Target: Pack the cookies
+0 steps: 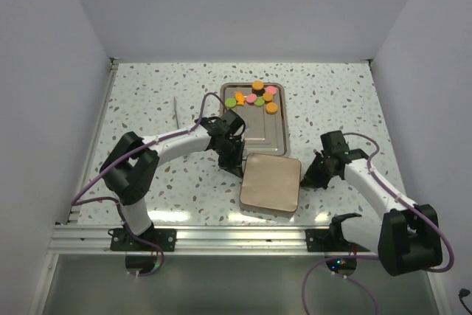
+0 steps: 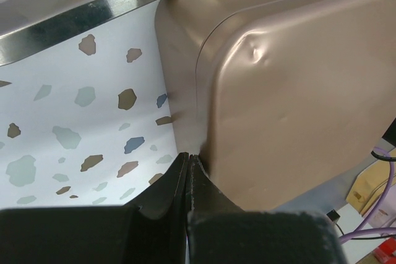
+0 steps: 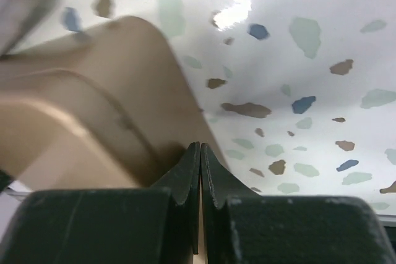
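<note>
Both sets of jaws are pinched shut on nothing, left gripper [image 1: 234, 164] at the bronze tin's [image 1: 271, 182] far-left corner, right gripper [image 1: 316, 170] at its right edge, while the cookies [image 1: 257, 97] cluster at the steel tray's [image 1: 269, 140] far end (just beyond the left arm, clearly the nearer one).

Bent left arm [image 1: 173, 144] reaches from lower left to frame centre; left gripper [image 2: 189, 160] points down, fingers pressed together. The right arm [image 1: 369, 186] stretches from lower right toward centre-right; right gripper [image 3: 200, 149] sits low, fingers likewise touching.
</note>
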